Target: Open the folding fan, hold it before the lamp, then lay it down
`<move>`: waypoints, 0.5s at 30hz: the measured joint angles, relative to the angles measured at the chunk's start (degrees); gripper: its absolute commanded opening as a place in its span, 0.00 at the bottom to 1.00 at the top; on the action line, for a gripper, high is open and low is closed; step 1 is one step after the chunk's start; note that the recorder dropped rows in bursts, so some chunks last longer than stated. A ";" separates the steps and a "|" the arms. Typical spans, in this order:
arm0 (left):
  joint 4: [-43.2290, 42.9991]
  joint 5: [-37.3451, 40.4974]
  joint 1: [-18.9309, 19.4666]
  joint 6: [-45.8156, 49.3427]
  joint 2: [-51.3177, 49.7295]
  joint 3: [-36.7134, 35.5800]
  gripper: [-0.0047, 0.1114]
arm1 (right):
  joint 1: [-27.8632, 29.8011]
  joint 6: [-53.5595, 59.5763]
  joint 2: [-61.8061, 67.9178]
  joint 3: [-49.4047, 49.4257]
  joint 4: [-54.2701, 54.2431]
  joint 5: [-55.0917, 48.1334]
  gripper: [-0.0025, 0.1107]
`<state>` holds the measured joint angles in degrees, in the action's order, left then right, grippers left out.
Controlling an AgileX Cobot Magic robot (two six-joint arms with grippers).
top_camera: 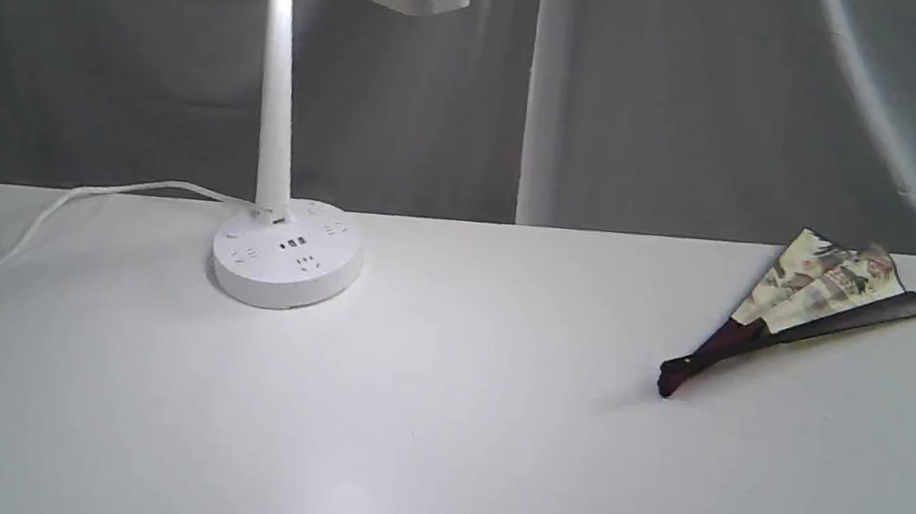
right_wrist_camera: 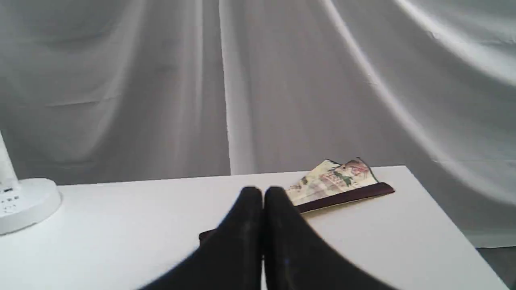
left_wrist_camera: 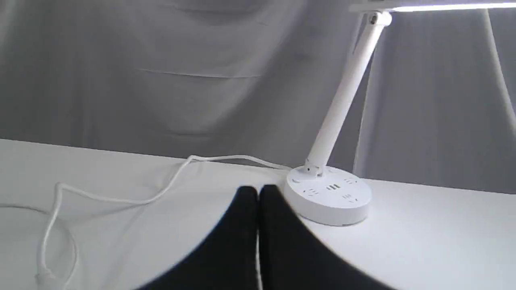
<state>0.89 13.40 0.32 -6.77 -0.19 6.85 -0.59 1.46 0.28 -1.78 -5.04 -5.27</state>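
Left tool [left_wrist_camera: 258, 192], right tool [right_wrist_camera: 263, 193] closed empty; folding fan [top_camera: 813, 296] lies part-spread.

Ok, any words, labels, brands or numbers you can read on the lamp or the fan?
No text is readable in any view.
lamp: base shows only sockets and dark ports, no legible label.
folding fan: painted scene with small reddish marks, too blurred to read.

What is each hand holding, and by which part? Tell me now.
Nothing is held. The left hand and the right hand are shut and empty; the folding fan lies partly open on the table, untouched.
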 measured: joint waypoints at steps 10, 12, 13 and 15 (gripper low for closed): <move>0.00 9.61 0.00 -0.16 0.10 11.88 0.04 | 0.00 -0.39 0.00 -7.87 -1.13 -6.22 0.02; 0.00 11.92 0.00 -0.16 0.10 13.70 0.04 | 0.00 -0.39 0.00 -9.68 -0.86 -7.71 0.02; 0.00 13.13 0.00 -0.16 0.10 14.60 0.04 | 0.00 -0.39 0.00 -10.55 -0.66 -8.52 0.02; 0.00 15.26 0.00 -0.16 0.19 16.05 0.04 | 0.00 -0.39 0.00 -11.97 0.28 -11.10 0.02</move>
<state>0.89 28.65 0.32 -6.94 0.00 22.90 -0.59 1.07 0.28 -13.75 -4.76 -16.38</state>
